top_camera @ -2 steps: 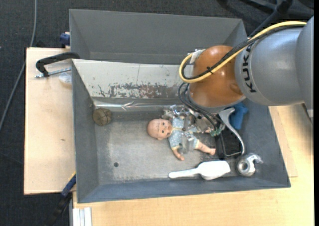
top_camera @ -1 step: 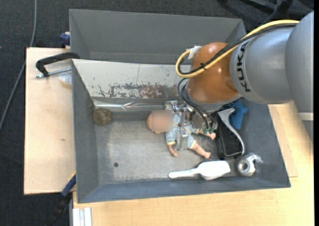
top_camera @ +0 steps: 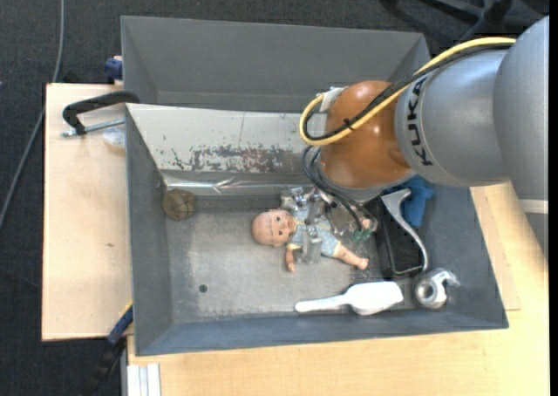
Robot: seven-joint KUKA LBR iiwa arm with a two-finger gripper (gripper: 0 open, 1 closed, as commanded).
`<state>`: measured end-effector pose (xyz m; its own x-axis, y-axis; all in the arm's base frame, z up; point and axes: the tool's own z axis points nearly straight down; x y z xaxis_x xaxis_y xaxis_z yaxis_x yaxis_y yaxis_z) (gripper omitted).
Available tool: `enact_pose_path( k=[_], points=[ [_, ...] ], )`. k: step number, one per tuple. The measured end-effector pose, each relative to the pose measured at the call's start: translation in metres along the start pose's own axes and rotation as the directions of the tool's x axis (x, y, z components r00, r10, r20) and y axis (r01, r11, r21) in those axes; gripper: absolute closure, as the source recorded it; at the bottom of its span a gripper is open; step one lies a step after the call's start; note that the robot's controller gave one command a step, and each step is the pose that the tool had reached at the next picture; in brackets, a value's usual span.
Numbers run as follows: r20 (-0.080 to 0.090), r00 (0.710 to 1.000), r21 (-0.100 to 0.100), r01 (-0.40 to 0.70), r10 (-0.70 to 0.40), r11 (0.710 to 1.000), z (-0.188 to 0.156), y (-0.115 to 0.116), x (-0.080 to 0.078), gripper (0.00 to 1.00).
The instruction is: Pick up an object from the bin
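The grey metal bin (top_camera: 148,242) holds 6 loose things on its floor, most of them gathered around the gripper (top_camera: 316,221). Directly under the gripper lies a small doll (top_camera: 274,228). Its pale head juts out just beside the gripper toward the view's left, and 1 bare leg sticks out toward the lower right. Below the gripper, nearer the bin's front wall, a white scoop (top_camera: 357,298) lies flat, its handle pointing to the view's left. Just beyond the scoop's bowl end, further to the right of the gripper, sits a shiny metal ring piece (top_camera: 432,290). To the gripper's right a flat black thing (top_camera: 403,248) lies near the right wall. Above it a blue thing (top_camera: 420,198) is partly hidden by the arm's orange cover (top_camera: 366,137). Well apart from the gripper, toward the view's left and close to the back wall, 1 round brown lump (top_camera: 179,204) rests alone. The gripper itself is low in the bin, set down at the doll's torso and covering it from the camera. Its metal parts and cables blur together there, so how far open it is cannot be told. Nor can it be told whether it has hold of the doll or only touches it.
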<state>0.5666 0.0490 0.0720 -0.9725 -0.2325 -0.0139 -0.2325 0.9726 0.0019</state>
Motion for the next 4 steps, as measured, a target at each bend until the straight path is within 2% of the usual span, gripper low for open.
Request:
enact_pose_path(
  k=[1,2,3,4],
  points=[
    [0.0,1.0,0.0,0.0,0.0,1.0,0.0,0.0,0.0,1.0],
    [-0.003,1.0,-0.001,0.001,-0.001,1.0,-0.041,-0.001,-0.002,1.0],
    [0.01,1.0,0.001,-0.004,0.004,1.0,-0.085,-0.003,-0.01,1.0],
    [0.009,1.0,0.0,-0.017,0.017,1.0,-0.038,0.001,-0.016,1.0]
  ],
)
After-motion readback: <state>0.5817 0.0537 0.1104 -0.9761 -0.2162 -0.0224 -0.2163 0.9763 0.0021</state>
